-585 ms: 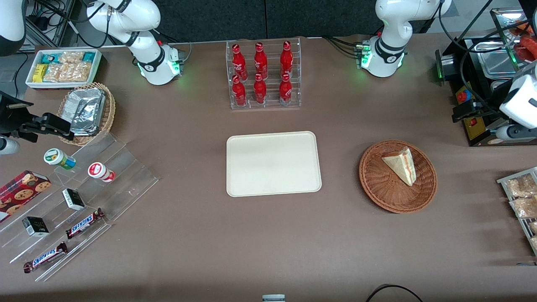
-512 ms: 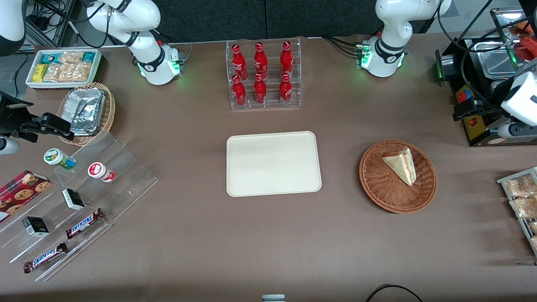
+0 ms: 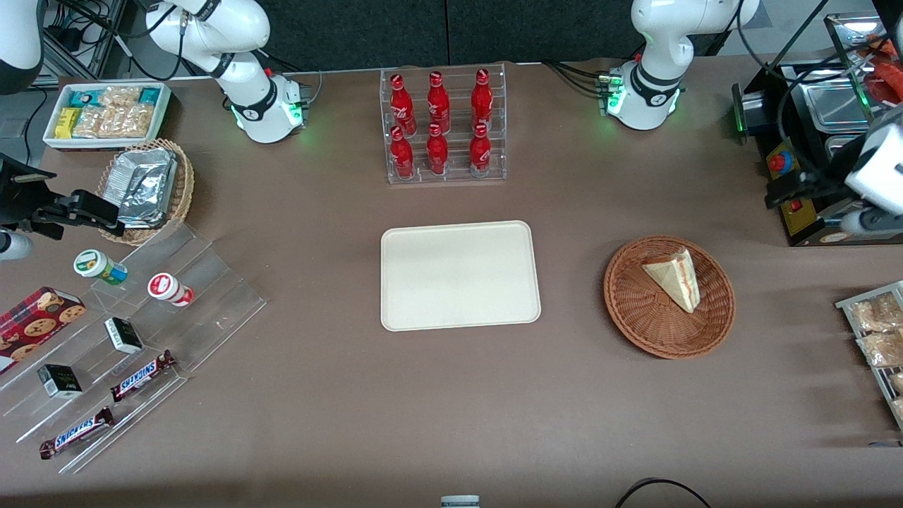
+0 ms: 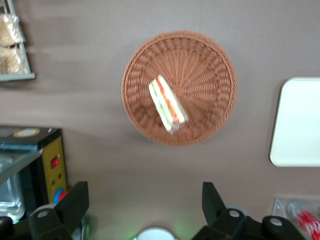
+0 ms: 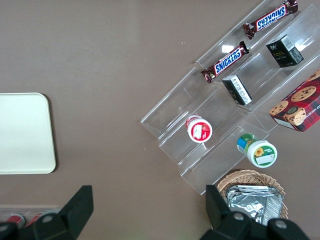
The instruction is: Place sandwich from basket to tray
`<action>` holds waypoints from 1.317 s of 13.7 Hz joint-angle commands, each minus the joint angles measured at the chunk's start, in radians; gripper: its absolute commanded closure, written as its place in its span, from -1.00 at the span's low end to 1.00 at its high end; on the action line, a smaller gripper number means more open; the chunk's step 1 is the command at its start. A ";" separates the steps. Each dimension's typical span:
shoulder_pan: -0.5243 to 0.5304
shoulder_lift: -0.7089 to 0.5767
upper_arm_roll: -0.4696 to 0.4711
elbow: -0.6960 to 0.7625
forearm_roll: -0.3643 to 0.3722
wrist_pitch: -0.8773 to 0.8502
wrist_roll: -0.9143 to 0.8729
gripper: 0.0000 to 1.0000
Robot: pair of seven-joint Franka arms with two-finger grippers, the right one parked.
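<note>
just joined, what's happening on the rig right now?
Pick-and-place, early stage. The sandwich lies in the wicker basket, untouched. The left arm's gripper hangs high above the table, fingers open, with the basket in its wrist camera's view and nothing held. The cream tray sits bare at mid-table, beside the basket toward the parked arm's end, nearer the front camera than the rack of red bottles.

We're seeing a rough woven wicker basket, a smooth matt tray, and matt brown cloth covering the table.
</note>
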 commanded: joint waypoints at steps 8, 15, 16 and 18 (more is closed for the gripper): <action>-0.001 0.025 0.026 -0.343 -0.068 0.453 -0.276 -1.00; -0.031 -0.002 0.020 -0.619 -0.060 0.770 -0.493 -1.00; -0.033 -0.001 0.020 -0.641 -0.060 0.807 -0.507 -1.00; -0.050 0.009 0.017 -0.667 -0.060 0.850 -0.510 -1.00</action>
